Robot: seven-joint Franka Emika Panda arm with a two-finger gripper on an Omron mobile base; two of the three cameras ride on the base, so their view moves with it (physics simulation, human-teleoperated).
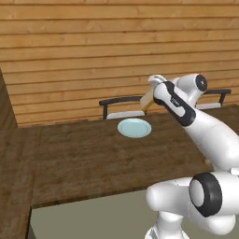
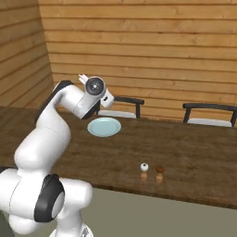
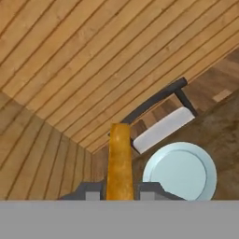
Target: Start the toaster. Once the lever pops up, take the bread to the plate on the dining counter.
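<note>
Clamped on the thin orange-tan toast slice (image 3: 119,161), seen edge-on rising between the two dark tips of the tool (image 3: 119,190), so plainly grasping and not released. Carried high over the broad dark-brown wood-grain desk (image 1: 84,158), with the slice peeking out pale beside the wrist (image 1: 148,98) in the left base view, just above and beside the shallow round pale bluish-white plate (image 1: 134,127). Judged as the delivery leg: toast in hand, plate not yet loaded. Best done by swinging a touch further until the slice hangs over the plate's middle (image 3: 179,170) (off to one side of the toast in the hand view right now), then tipping toward flat and lowering close before letting go, since a thin slice dropped on edge from height could topple or skid off the rim. Worth keeping clear of the dark-framed chair with a pale seat (image 2: 118,107) tucked just behind the plate. Plenty of bare desk around the plate (image 2: 104,126); a small white-topped shaker (image 2: 144,172) and a brown-topped one (image 2: 159,174) well apart from it, nearer the front edge. Another dark chair (image 2: 208,113) further along, horizontal wood-plank walls (image 2: 139,51) behind, brown wood-plank floor (image 1: 93,217) below.
</note>
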